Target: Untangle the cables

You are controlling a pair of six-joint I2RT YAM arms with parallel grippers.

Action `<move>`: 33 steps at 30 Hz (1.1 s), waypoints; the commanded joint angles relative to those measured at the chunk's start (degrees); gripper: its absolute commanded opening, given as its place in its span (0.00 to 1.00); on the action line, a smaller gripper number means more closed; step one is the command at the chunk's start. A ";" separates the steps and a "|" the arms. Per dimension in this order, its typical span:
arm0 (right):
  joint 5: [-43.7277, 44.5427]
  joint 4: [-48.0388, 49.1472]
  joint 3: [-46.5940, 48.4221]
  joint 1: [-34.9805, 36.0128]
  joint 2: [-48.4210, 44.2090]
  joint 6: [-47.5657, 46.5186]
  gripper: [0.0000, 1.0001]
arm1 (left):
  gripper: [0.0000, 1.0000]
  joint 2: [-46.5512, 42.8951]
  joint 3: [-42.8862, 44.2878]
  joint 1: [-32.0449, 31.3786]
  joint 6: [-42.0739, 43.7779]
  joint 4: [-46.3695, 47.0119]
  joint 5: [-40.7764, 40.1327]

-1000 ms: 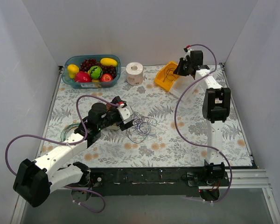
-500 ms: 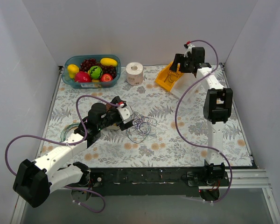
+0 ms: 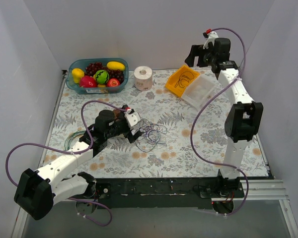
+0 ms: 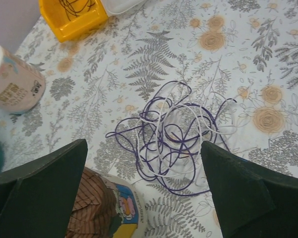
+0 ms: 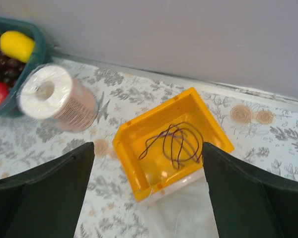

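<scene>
The cables (image 3: 151,135) lie as a loose tangle of thin purple and white loops mid-table. In the left wrist view the cables (image 4: 179,134) sit just ahead of my left gripper (image 4: 144,144), whose jaws are spread wide and hold nothing. From above, the left gripper (image 3: 135,128) hovers at the tangle's left edge. One separate thin dark cable (image 5: 176,144) lies inside a yellow bin (image 5: 129,153). My right gripper (image 5: 148,145) is open and empty above it. From above, the right gripper (image 3: 194,55) is raised near the back wall, behind the yellow bin (image 3: 175,85).
A teal basket (image 3: 72,67) of toy fruit stands back left, with a toilet roll (image 3: 143,78) beside it. A clear box (image 3: 198,91) touches the yellow bin. A greenish coil (image 3: 72,141) lies under the left arm. A brown striped printed object (image 4: 104,208) sits below the left gripper.
My right gripper has opened and lifted back and to the right from the yellow bin, and a cable now lies loose in the bin. The left gripper shifted slightly toward the tangle.
</scene>
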 commanded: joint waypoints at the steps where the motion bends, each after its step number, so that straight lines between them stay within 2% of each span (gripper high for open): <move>1: -10.12 2.84 -11.67 1.53 -14.18 -2.66 0.96 | 0.98 0.36 -1.95 0.07 -4.92 -1.71 5.35; 3: -13.66 5.11 -19.16 2.67 -20.58 -3.54 0.96 | 0.97 1.24 -2.65 0.07 -5.80 0.30 5.71; 4: -17.85 6.26 -27.12 3.99 -22.79 -4.15 0.93 | 0.97 2.12 -2.83 -0.01 -6.59 1.10 5.71; 7: -24.63 9.25 -38.06 8.02 -30.45 -8.97 0.87 | 0.96 2.92 -3.62 0.07 -8.61 4.44 5.19; 8: -25.36 9.43 -43.75 9.43 -32.20 -10.47 0.86 | 0.96 2.92 -3.88 -0.01 -9.23 5.57 4.83; 12: -26.25 10.22 -54.69 18.21 -38.45 -18.28 0.82 | 0.95 2.39 -5.82 -0.01 -12.66 7.25 4.13; 15: -21.86 10.31 -57.60 22.96 -37.94 -20.32 0.83 | 0.95 1.86 -7.57 0.07 -12.66 8.22 2.82; 20: -17.46 8.12 -54.89 25.00 -31.71 -20.33 0.83 | 0.94 1.42 -8.81 0.43 -12.31 8.14 1.84; 26: -16.13 8.03 -52.07 26.67 -25.64 -22.08 0.78 | 0.94 0.81 -9.33 0.69 -12.31 8.05 1.58; 29: -16.57 7.32 -51.02 27.55 -23.79 -22.09 0.72 | 0.94 0.72 -9.42 0.78 -12.22 8.22 1.49; 32: -17.28 7.76 -49.97 27.73 -23.00 -21.56 0.53 | 0.94 0.90 -9.42 0.87 -11.87 8.40 1.58; 33: -17.45 7.33 -49.44 27.64 -22.82 -21.38 0.35 | 0.94 0.81 -9.42 0.87 -11.78 8.40 1.58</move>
